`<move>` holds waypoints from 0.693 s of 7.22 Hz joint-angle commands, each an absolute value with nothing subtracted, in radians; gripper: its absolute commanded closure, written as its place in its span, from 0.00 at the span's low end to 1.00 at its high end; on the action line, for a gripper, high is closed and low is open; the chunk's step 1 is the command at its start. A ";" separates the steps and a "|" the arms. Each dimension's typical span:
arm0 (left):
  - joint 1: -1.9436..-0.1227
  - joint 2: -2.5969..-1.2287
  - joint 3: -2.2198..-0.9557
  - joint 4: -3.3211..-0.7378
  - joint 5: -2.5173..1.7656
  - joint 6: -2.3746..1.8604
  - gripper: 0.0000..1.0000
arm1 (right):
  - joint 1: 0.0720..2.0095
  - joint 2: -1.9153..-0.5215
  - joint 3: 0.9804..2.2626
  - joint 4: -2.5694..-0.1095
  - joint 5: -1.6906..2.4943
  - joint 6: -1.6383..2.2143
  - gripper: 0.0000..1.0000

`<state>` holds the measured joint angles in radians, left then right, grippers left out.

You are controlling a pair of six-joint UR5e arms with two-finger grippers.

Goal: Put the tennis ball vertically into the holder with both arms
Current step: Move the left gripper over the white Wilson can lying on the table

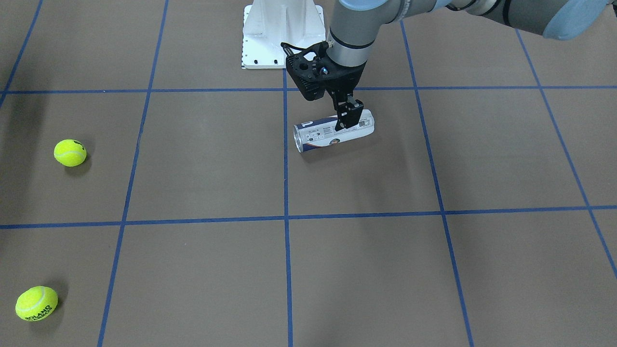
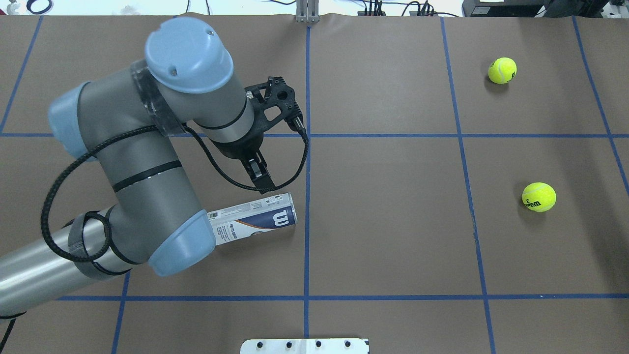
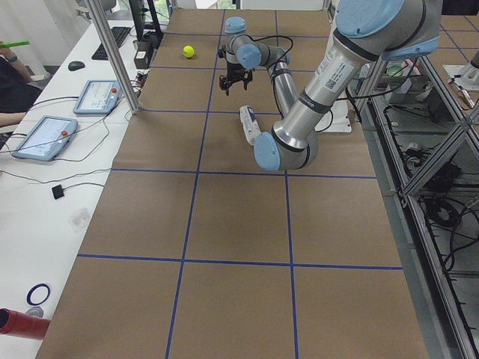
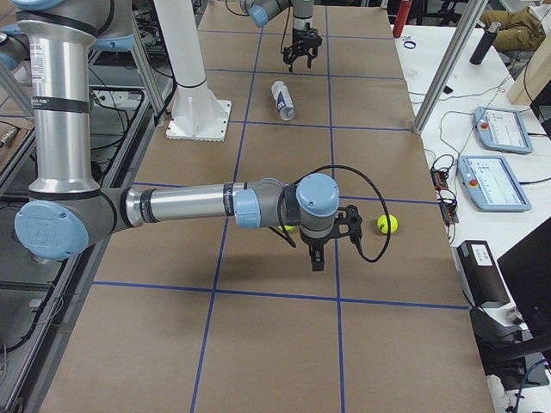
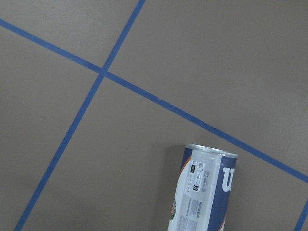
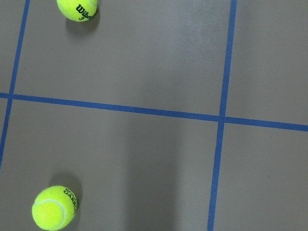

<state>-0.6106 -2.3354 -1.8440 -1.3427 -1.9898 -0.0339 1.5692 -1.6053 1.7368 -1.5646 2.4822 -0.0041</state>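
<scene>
Clear plastic with a navy-and-white label, the holder (image 2: 255, 221) lies flat on its side on the table (image 2: 393, 246), just at 9 o'clock of the centre in the overhead view, and part of it is hidden under the left arm's elbow. Its long axis runs roughly from 9 to 3 o'clock, tilted slightly, with the metal-rimmed end pointing at 3 o'clock and almost touching the blue centre line.

The left gripper (image 2: 260, 179) hovers just at 12 o'clock of the tube, above it and not touching. Its jaws look parted and hold nothing. The right gripper (image 4: 316, 258) shows only in the side view, where its jaws stand open. It hangs over the table near the two tennis balls, one (image 2: 539, 196) at 3 o'clock and the other (image 2: 502, 70) at 2 o'clock.

I judge this to be the approach to the tube. Next, the left gripper likely has to come down across the narrow body, clamp it and stand it rim-up, while the right arm fetches a ball.
</scene>
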 commanded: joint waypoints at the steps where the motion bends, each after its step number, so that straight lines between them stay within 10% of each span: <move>1: -0.560 -2.345 -1.798 -1.385 -1.948 -0.032 0.02 | 1.562 -1.603 1.735 -1.565 2.480 -0.005 0.01; 5: -0.511 -2.344 -1.720 -1.465 -1.928 -0.008 0.02 | 1.543 -1.597 1.736 -1.565 2.482 -0.003 0.01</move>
